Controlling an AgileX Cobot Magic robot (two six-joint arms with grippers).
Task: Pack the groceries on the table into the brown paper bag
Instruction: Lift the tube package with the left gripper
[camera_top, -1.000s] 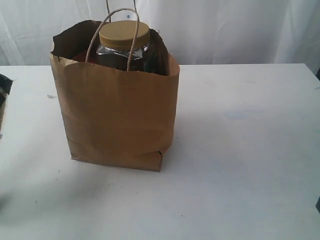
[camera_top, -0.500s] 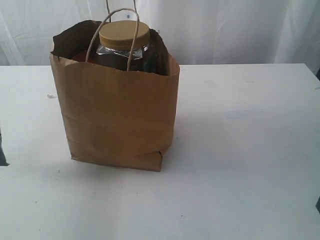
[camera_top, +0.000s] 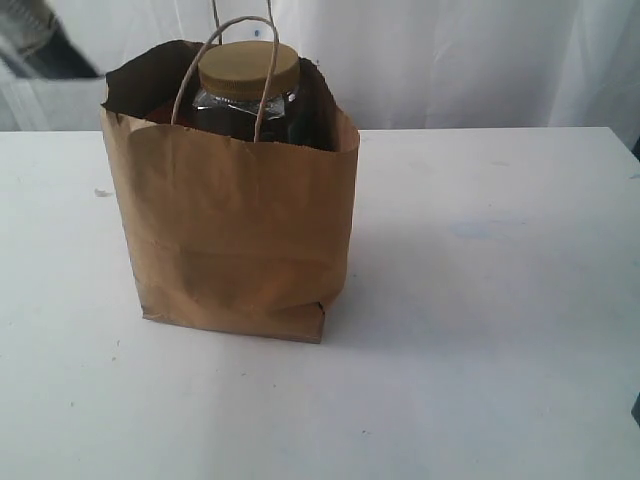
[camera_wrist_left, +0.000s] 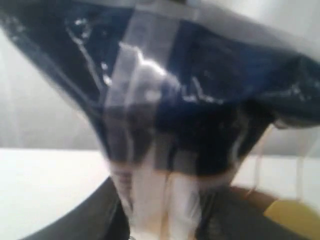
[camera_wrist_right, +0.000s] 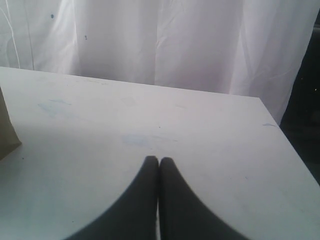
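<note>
Left wrist view is showing the L tool (camera_wrist_left: 157, 224) grasping a blue-white pack (camera_wrist_left: 165, 115), the film bunching at the pinch & sagging right up against the lens. Bag (camera_top: 235, 230) is standing on the worktop (camera_top: 480, 300), left of centre in exterior view, w/ the jar (camera_top: 248, 85) inside & its gold lid poking above the rim. R tool (camera_wrist_right: 159, 167) is sitting clenched on nothing over bare worktop, well apart from the bag.

Risks, as I'm judging them: the jar is filling much of the mouth, so the pack is prob. catching on lid, rim or handle (camera_top: 238, 19) going in. Slick film could be slipping out of the pinch. Nothing is bracing the bag, so a nudge is tipping or sliding it.

Hard to tell: pack's print & full length are blurring out. Whatever's under the jar is hiding behind the paper. Grey smear at top-left of exterior view may be the L arm, can't say.
</note>
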